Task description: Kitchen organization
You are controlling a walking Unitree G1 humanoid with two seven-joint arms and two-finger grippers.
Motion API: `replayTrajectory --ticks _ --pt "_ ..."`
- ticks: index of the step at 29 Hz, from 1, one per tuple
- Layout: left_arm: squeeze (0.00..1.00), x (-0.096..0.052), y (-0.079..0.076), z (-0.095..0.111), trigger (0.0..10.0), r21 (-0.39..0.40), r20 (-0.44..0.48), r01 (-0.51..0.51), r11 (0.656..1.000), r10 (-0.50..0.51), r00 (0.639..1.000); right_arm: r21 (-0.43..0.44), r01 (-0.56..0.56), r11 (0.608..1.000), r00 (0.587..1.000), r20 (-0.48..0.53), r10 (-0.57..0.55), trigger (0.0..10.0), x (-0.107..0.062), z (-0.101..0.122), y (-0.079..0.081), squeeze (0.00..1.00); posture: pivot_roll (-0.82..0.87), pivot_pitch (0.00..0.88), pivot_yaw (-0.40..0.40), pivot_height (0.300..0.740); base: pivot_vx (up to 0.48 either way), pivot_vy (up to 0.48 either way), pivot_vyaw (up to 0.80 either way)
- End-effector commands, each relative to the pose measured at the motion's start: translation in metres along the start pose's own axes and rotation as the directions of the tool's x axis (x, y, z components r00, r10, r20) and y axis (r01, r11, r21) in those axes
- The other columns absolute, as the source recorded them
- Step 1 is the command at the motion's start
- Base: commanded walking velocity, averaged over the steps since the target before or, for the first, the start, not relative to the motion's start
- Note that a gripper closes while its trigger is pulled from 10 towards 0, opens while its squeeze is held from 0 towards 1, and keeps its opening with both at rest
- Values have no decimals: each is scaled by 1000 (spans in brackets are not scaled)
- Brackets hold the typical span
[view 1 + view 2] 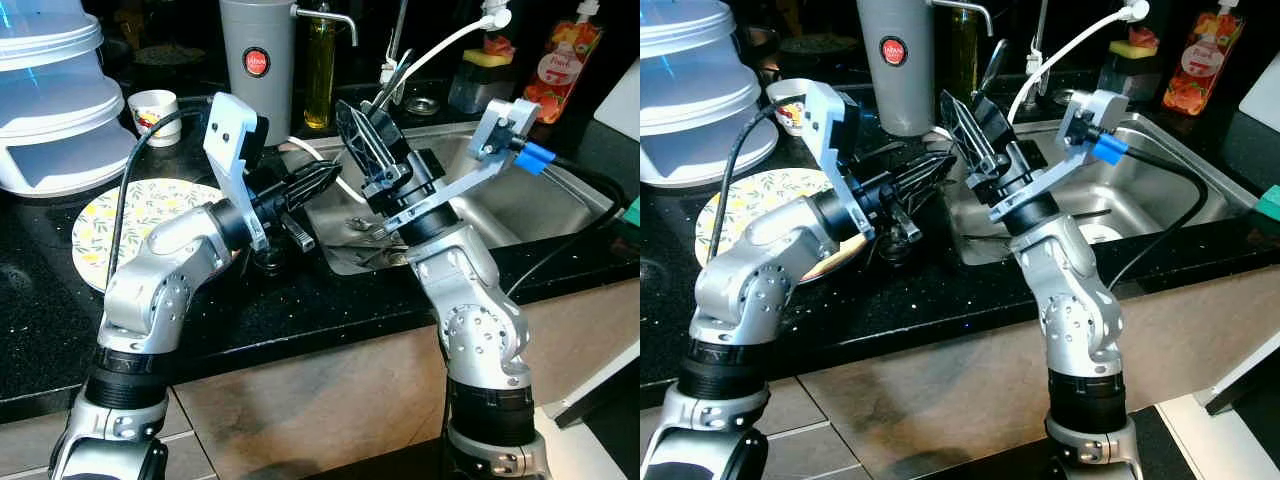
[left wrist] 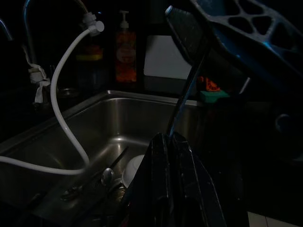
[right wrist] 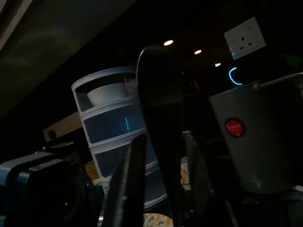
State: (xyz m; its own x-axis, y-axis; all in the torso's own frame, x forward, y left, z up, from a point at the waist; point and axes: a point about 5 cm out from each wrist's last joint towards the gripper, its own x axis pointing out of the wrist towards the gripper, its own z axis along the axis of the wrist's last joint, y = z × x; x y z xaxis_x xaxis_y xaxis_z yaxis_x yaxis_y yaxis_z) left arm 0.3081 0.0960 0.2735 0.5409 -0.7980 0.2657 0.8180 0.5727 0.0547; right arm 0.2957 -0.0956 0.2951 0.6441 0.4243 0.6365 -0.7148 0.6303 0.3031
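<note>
- My left gripper (image 1: 325, 180) reaches sideways over the black counter (image 1: 300, 310) toward the sink (image 1: 545, 205), its tip at the basin's near corner.
- Its fingers (image 2: 165, 184) are pressed together on the thin handle of a dark utensil (image 2: 184, 33), which rises from their tips.
- The utensil's flat head stands high above the basin, just beside a latticed finger of my right gripper (image 1: 370, 135).
- The right gripper points up and back from the sink's front edge, toward the grey canister (image 3: 255, 142) and the stacked white drawers (image 3: 109, 127).
- In the right wrist view, the utensil's head sits between that gripper's two fingers; I cannot tell whether they press on it or stand apart.
- Both grippers meet at the sink's left rim, the left one lower, the right one above and just beside it.
- A white hose (image 2: 61, 118) loops from the tap down across the basin.
- A spoon (image 2: 106, 177) and other cutlery lie at the bottom of the sink.
- A flowered plate (image 1: 150, 205) rests on the counter behind my left forearm.
- An orange soap bottle (image 2: 125, 56) stands behind the sink.
</note>
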Motion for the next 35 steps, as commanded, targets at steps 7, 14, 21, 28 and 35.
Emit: replayTrajectory --ticks 7,14,21,28,35 --pt "0 2 -1 1 10000 9 -5 1 1000 -1 1000 13 -9 1000 999 31 8 0 0 6 1 0 57 0 12 740 0 0 0" --pt "1000 6 2 5 10000 -10 52 -51 999 51 997 16 10 1000 999 42 -10 0 0 6 -3 0 63 0 8 740 0 0 0" --pt "0 -2 -1 25 10000 -80 136 49 996 -38 990 -84 79 993 996 33 -77 9059 2 6 -12 0 65 0 8 740 0 0 0" --pt "0 -26 -7 45 10000 -107 257 203 973 -170 951 -178 406 896 910 162 -381 10000 -1 25 -65 0 74 0 9 740 0 0 0" --pt "0 -21 1 41 10000 -126 251 123 984 -88 964 -250 697 672 716 192 -671 10000 -21 25 -128 290 78 0 5 740 0 0 0"
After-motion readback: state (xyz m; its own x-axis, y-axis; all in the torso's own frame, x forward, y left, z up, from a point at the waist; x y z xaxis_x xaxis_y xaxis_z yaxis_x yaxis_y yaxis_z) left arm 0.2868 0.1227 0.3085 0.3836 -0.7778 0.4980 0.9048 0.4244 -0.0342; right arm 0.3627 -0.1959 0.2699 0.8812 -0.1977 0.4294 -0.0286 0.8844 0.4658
